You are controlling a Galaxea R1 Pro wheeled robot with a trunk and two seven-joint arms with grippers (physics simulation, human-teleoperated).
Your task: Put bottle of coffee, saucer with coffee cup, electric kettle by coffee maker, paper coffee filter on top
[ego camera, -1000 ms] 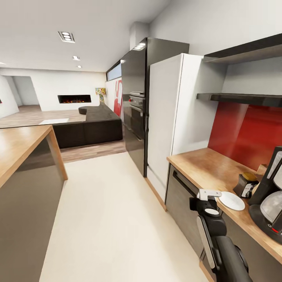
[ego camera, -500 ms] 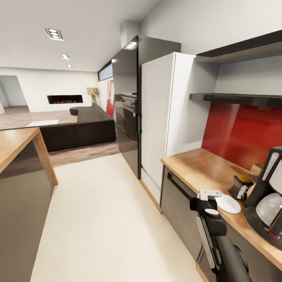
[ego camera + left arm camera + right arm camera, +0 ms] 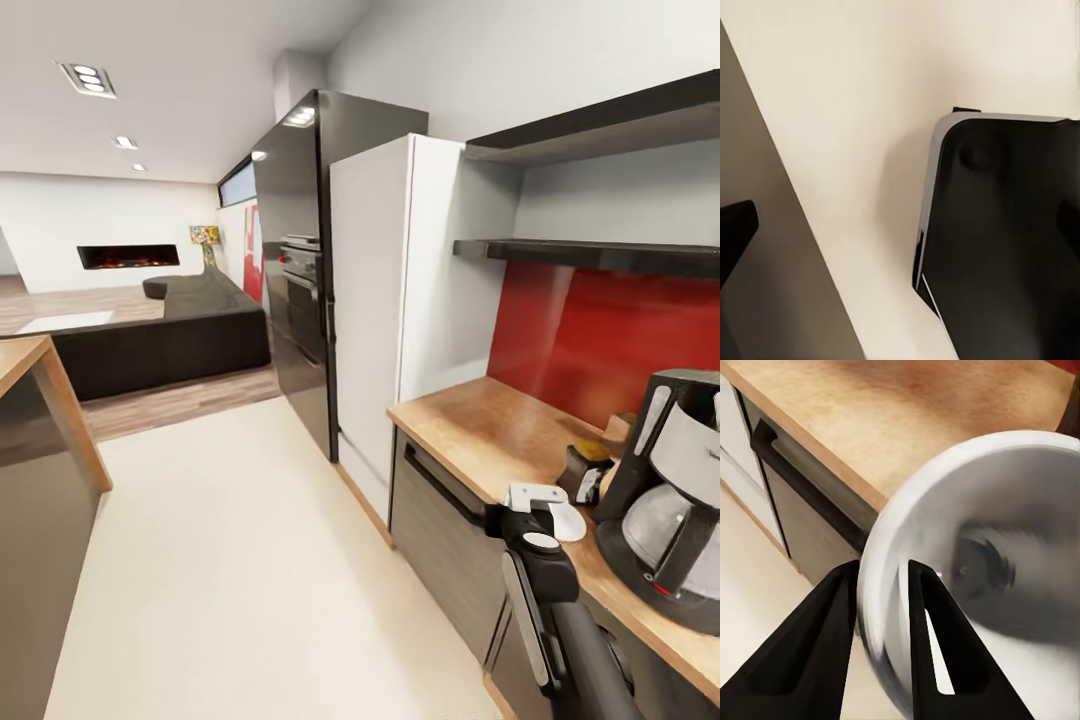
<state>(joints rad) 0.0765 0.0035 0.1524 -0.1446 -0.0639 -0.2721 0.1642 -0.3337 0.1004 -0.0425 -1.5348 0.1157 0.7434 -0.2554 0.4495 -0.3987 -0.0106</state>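
The saucer (image 3: 975, 562) is not yet held by the right gripper (image 3: 881, 585), its dark fingers parted over the rim of the thin white disc, which lies flat at the counter's front edge. In the head view the saucer (image 3: 568, 520) shows as a pale sliver just beyond the right gripper (image 3: 533, 495), level with the front edge of the wooden countertop (image 3: 470, 425). The coffee maker (image 3: 668, 500) stands on the counter a little further along from the gripper's tip and to its outer side, with a small dark jar with a yellow top (image 3: 583, 470), probably the bottle of coffee, just beside it.

As a judgement, the saucer is light, rigid and glazed, so it is likely slippery between hard fingers and would chip or break if dropped. An edge grip leaves it free to pivot, so a deep bite over the rim with steady pressure suits it better than a shallow nip. It looks due to be grasped and set down on bare wood near the coffee maker.

The left wrist view looks down at pale floor (image 3: 870, 112) and a dark glossy panel (image 3: 1005, 240); whether the left gripper is spread or closed cannot be told.
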